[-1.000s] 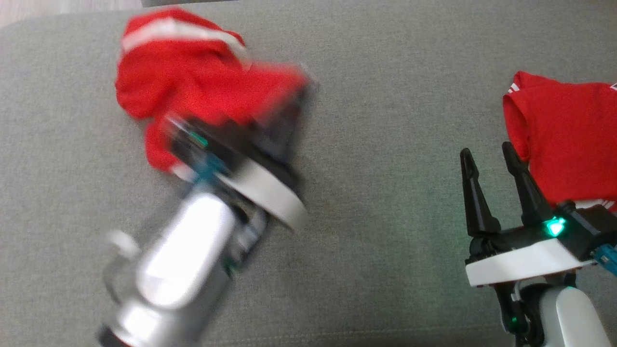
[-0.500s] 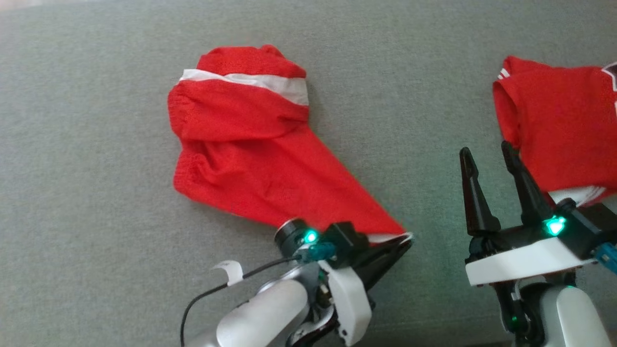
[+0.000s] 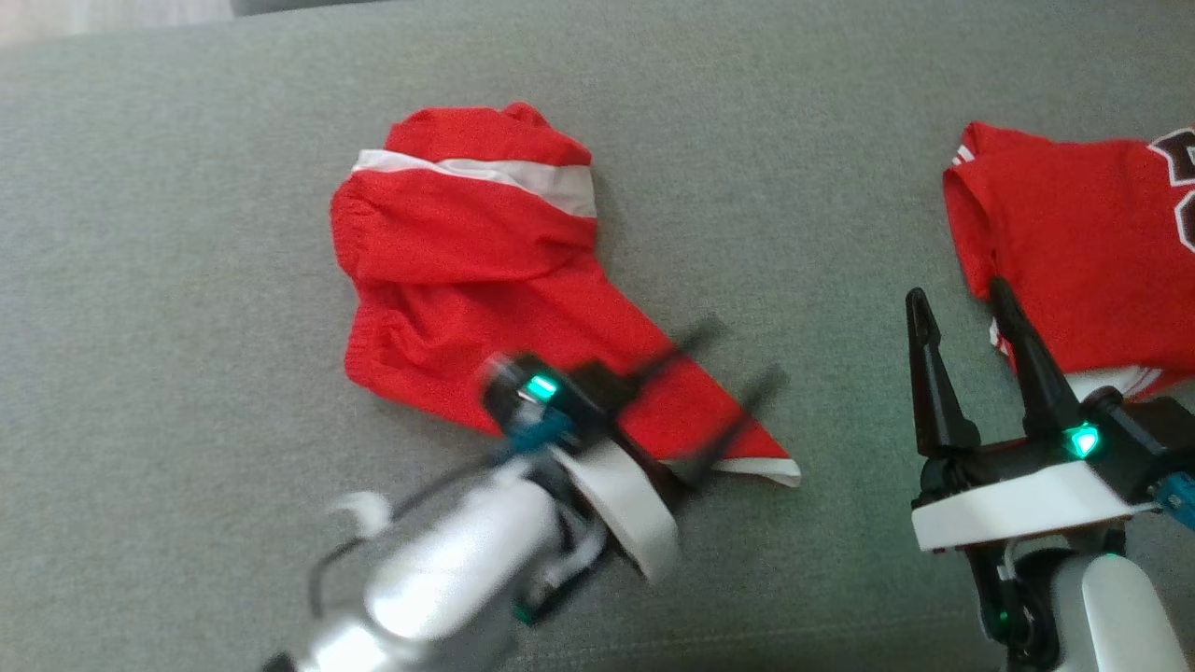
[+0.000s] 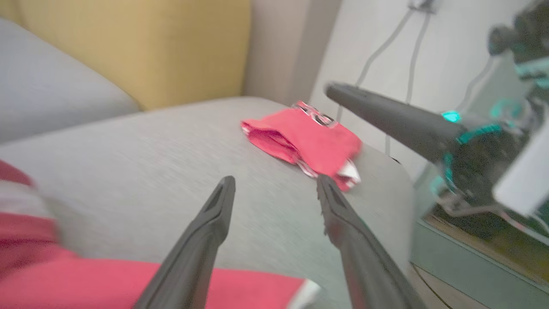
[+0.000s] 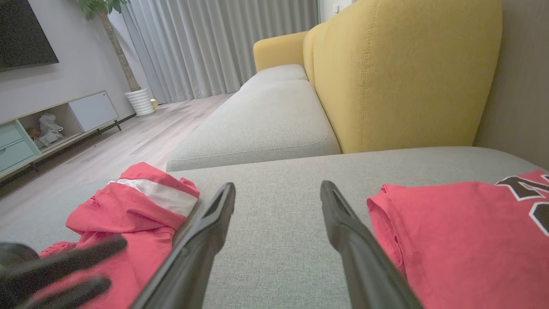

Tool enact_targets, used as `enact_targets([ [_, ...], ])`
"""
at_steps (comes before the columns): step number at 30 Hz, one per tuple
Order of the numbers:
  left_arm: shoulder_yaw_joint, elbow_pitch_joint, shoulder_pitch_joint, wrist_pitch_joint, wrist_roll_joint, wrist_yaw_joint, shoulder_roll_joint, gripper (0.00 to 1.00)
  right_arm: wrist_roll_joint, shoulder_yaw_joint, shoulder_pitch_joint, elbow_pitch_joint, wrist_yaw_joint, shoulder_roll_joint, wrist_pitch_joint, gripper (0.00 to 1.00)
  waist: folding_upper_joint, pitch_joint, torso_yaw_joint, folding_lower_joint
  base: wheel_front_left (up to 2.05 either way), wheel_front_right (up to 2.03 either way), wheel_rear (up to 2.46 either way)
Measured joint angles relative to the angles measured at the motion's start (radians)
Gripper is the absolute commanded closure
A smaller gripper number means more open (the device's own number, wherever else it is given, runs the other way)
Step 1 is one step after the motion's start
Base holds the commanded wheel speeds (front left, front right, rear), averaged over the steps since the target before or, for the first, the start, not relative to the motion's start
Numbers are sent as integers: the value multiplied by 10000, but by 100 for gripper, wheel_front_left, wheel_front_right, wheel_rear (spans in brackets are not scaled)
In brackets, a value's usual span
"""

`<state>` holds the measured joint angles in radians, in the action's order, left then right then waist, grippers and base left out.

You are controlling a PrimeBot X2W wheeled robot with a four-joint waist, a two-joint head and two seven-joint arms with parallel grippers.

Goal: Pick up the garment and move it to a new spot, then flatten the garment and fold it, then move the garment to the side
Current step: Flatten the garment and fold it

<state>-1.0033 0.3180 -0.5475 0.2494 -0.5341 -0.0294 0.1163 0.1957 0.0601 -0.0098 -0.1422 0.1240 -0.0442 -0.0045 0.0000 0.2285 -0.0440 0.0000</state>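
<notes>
In the middle of the grey sofa cushion (image 3: pixel 187 233) lies the red garment (image 3: pixel 467 280), crumpled, with a white band at its far end and one corner pointing to the right. The left gripper (image 3: pixel 747 353), blurred, is over this corner, its fingers apart and holding nothing. The right gripper (image 3: pixel 957 291) has its fingers also spread and empty, just beside a folded red jersey (image 3: pixel 1074 243).

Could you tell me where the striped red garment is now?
In the head view the striped red garment lies left of centre on the grey cushion, its corner beneath the left hand, left of the lettered jersey.
</notes>
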Motion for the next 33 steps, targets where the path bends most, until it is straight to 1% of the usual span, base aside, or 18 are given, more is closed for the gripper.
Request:
enact_targets([
  [1, 360, -244, 41, 0, 38, 324, 155, 0, -52, -12, 1, 0, 0, 0, 0, 0, 0, -61, 42, 0, 0, 0, 0],
  [2, 360, -244, 41, 0, 38, 324, 155, 0, -52, -12, 1, 0, 0, 0, 0, 0, 0, -61, 42, 0, 0, 0, 0],
  [5, 1463, -978, 356, 2, 163, 1279, 625, 0, -240, -77, 1, 10, 0, 0, 2, 0, 0, -215, 194, 0, 0, 0, 0],
  [8, 2510, -1540, 917, 4, 355, 2073, 1024, 0, -332, -107, 2, 61, 0, 0, 4, 0, 0, -356, 335, -1, 0, 0, 0],
  [11, 3444, -1860, 1590, 4, 466, 2625, 1373, 0, -422, -150, 2, 92, 0, 0, 4, 0, 0, -462, 453, 0, 0, 0, 0],
  [15, 4410, -2104, 2404, 4, 650, 3058, 1801, 0, -510, -205, 10, 169, 0, 0, 8, 0, 0, -612, 558, 0, 0, 0, 0],
  [17, 4794, -2171, 2804, 4, 765, 3200, 1994, 0, -568, -249, 36, 224, 0, 0, 15, 0, 0, -707, 603, 0, 0, 0, 0],
  [20, 5317, -2313, 3434, 4, 861, 3214, 2220, 0, -581, -303, 154, 247, 0, 0, 17, 0, 0, -870, 670, -1, 0, 0, 0],
  [22, 5480, -2428, 3792, 4, 943, 3195, 2328, 0, -581, -341, 354, 267, 0, 0, 23, 0, 0, -981, 716, -1, 0, 0, 0],
  [31, 5733, -2811, 4836, 4, 1185, 2830, 2322, 0, -581, -320, 1033, 194, 0, 2, 222, 0, 0, -1505, 672, -1, 0, 0, 0],
  [33, 5766, -2817, 5027, 4, 1197, 2819, 2318, 0, -581, -314, 1189, 161, 0, 4, 232, 0, 0, -1621, 646, -1, 0, 0, 0],
])
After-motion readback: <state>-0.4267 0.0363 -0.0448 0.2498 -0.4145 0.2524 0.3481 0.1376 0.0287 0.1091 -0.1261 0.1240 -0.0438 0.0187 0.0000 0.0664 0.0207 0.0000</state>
